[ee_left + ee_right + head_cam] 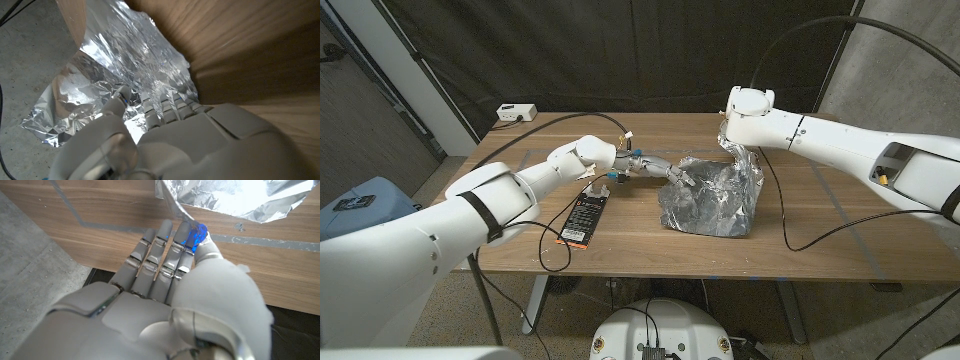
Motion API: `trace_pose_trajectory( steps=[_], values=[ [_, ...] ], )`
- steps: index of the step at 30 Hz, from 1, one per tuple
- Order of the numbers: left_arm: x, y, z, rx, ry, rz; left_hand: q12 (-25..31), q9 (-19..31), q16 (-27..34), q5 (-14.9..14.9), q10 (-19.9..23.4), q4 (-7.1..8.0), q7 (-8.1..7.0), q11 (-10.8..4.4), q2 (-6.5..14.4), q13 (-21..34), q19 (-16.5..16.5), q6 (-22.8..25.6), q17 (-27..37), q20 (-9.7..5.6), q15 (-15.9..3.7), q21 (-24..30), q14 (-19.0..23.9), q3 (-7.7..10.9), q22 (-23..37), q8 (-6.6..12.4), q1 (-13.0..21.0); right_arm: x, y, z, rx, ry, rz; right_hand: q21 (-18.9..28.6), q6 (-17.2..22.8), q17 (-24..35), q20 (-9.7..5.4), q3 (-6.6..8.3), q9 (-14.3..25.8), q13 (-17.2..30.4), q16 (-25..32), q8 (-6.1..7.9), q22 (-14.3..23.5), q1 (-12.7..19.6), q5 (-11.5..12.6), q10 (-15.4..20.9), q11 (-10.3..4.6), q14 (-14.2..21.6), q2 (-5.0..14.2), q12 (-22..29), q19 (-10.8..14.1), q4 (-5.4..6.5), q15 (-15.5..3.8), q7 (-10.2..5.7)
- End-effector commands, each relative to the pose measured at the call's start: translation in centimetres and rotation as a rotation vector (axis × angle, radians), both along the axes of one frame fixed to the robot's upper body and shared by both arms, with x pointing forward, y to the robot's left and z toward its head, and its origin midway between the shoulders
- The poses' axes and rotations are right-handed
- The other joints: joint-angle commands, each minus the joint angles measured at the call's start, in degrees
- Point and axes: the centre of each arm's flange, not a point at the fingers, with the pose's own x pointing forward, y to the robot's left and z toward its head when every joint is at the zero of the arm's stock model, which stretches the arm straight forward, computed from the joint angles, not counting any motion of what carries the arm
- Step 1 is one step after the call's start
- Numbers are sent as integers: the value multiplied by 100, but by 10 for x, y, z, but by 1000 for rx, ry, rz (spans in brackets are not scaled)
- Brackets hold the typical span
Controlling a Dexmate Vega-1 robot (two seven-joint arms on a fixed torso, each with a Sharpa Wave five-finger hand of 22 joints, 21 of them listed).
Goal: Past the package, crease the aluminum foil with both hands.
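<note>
Crumpled foil held at two edges on a wooden surface

Aluminum foil (710, 195): one sheet, heavily wrinkled, mounded up right of centre on the wooden surface (650, 245). Its far right corner is lifted into a peak near the right arm's wrist. In the left wrist view the foil (130, 60) spreads beyond the fingertips, bright and creased.

Left hand (655, 170): reaches in from the left across the surface to the foil's left edge. In the left wrist view the left hand (150, 130) has its fingers (172, 102) laid against the sheet and the thumb set beside them with foil between; it grips that edge.

Right hand (170, 275): seen from its own wrist camera, fingers straight and close together, thumb pressed against them, a thin strip of foil (175, 202) pinched at the tips. In the head view the hand itself is hidden behind the white wrist housing above the foil's raised corner.

Black package (585, 218): flat, dark, with small printing and an orange mark, lying on the surface left of the foil and just beneath the left forearm, apart from the sheet.

Cables: a black one (785, 215) hangs from the right arm and loops over the surface right of the foil; another runs along the left arm.

White power strip (516, 112): at the far left corner of the surface.

Backdrop: dark curtain (620, 50) behind the surface.
</note>
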Motion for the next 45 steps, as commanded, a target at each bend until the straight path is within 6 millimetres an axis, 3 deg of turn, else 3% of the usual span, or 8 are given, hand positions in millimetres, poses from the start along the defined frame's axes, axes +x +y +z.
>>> trace_pose_trajectory(
  steps=[1, 22, 35, 41, 45],
  values=[
    [-6, 3, 19, -48, -27, -9, -10, 18, 3, -3, 39, 4, -4, 26, 9, 21, 28, 10, 4, 4, 32, 19, -7, -12, 14, 0, 84, 5, -7, -10, 51, 12, -7, 31, -4, 3, 16, -14, 13, -9, -1, -12, 8, 34, -10, 14, 40, 50, 48, -10, 56, -15, -435, 48],
    [-15, 8, 29, -79, -44, -20, -10, 18, 9, -14, 42, 11, -3, 26, -3, 23, 38, 2, 5, 6, 36, 21, 11, -35, 14, 4, 106, 10, 0, -7, 47, 6, -4, 18, -48, 2, 9, -28, 14, -16, -14, -67, 9, 58, -26, -62, 48, 21, 56, -49, 52, -38, -409, 58],
    [-16, 13, 38, -110, -65, -6, -5, 18, 16, -19, 55, 12, -4, 57, -6, 24, 40, -3, 6, 8, 35, 21, 36, -43, 15, 4, 126, 10, 22, -7, 50, 4, 39, 21, -84, -9, 41, -45, 17, -9, -30, -105, 10, 45, -36, -110, 65, 9, 60, -69, 78, -36, -372, 102],
    [-19, 15, 38, -120, -71, -2, -8, 18, 14, -20, 47, 12, -4, 52, -5, 25, 40, -4, 6, 12, 35, 21, 37, -45, 15, 5, 135, 13, 31, -13, 57, 19, 62, 22, -127, -2, 69, -59, 18, -9, -34, -136, 10, 37, -42, -169, 120, -16, 63, -96, 93, -34, -320, 134],
    [-20, 17, 36, -122, -73, 3, -11, 18, 14, -21, 41, 13, -4, 51, -4, 25, 40, -3, 6, 13, 40, 21, 39, -48, 15, 6, 140, 13, 35, -15, 64, 27, 75, 11, -216, -36, 142, -143, 20, 5, -73, -193, 10, -148, -64, -235, 211, -35, 23, -120, 88, 54, -235, 180]
  ],
)
